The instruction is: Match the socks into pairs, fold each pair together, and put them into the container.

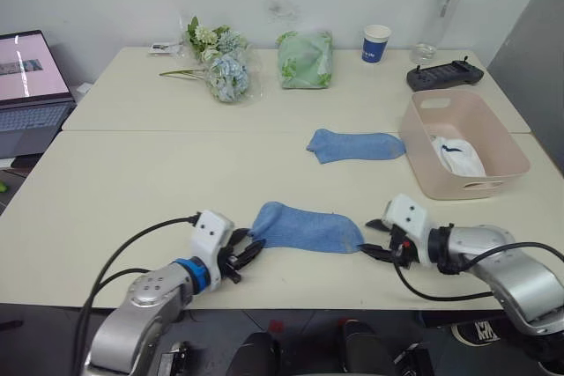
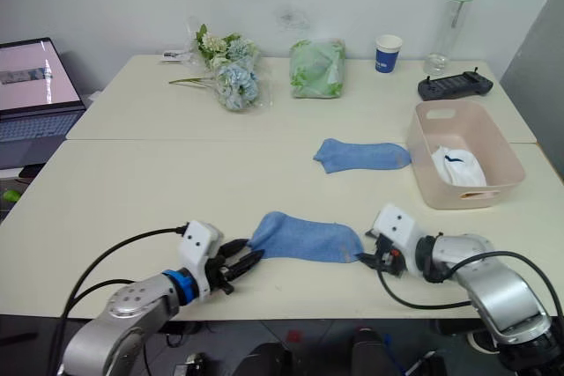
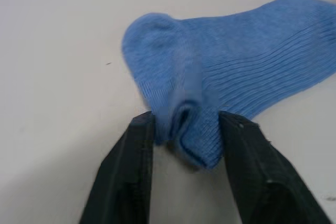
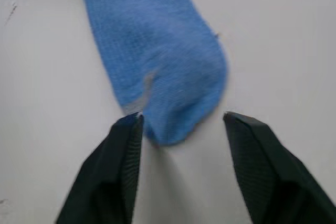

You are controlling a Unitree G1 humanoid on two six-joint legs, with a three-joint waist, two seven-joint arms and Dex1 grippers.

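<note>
A light blue sock (image 1: 308, 228) lies flat near the table's front edge. My left gripper (image 1: 253, 251) is at its left end, and in the left wrist view its fingers (image 3: 137, 145) are partly open around a bunched fold of that sock (image 3: 236, 72). My right gripper (image 1: 374, 249) is at the sock's other end. It stands open, with the sock's rounded tip (image 4: 173, 93) reaching in between its fingers. A second light blue sock (image 1: 357, 144) lies farther back, just left of the pale pink container (image 1: 441, 184). Inside the container is a white sock (image 1: 458, 156) with a dark mark.
Along the back of the table stand a bunch of flowers (image 1: 225, 63), a green cloth bundle (image 1: 306, 59), a blue-and-white paper cup (image 1: 376, 43), a clear bottle (image 1: 441, 11) and a black controller (image 1: 445, 74). An open laptop (image 1: 31, 85) sits at the far left.
</note>
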